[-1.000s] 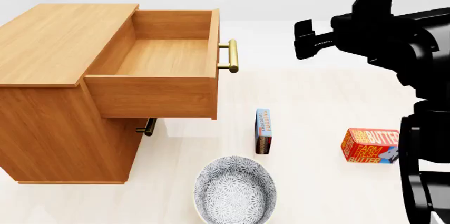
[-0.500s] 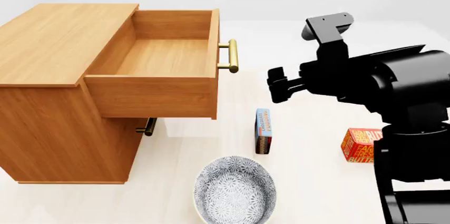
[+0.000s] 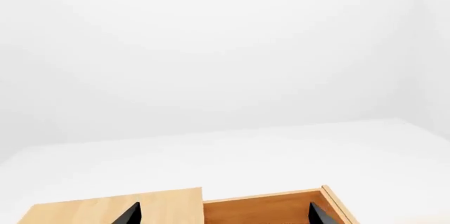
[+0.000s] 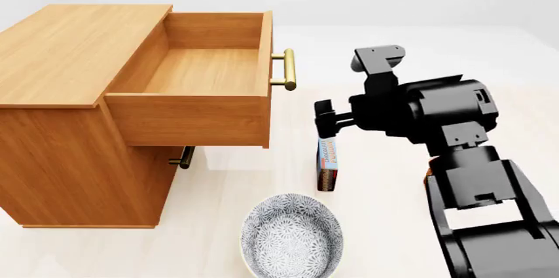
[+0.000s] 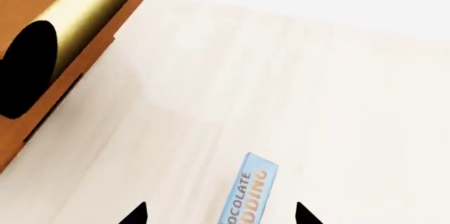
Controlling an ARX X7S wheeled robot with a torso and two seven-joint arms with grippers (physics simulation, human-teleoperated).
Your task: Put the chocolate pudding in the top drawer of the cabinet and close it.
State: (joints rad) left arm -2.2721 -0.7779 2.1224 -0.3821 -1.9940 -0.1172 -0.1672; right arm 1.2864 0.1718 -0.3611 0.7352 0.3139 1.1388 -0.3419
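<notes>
In the head view the top drawer (image 4: 205,69) of the cabinet (image 4: 61,127) stands pulled out and empty, while the chocolate pudding (image 4: 326,163) stands on edge on the floor (image 4: 393,180) just under the right gripper (image 4: 325,120), so the step in hand looks like the reach for the carton. The right wrist view shows the jaws spread with the pudding between their tips, untouched; next they must descend and pinch its thin sides. The left wrist view shows the left gripper (image 3: 223,214) spread above the cabinet, holding nothing.

The pale floor (image 4: 384,225) carries the wooden cabinet (image 4: 61,160) at the left. Right of it stands the chocolate pudding (image 4: 328,168) on edge, with a patterned bowl (image 4: 292,237) nearer.
</notes>
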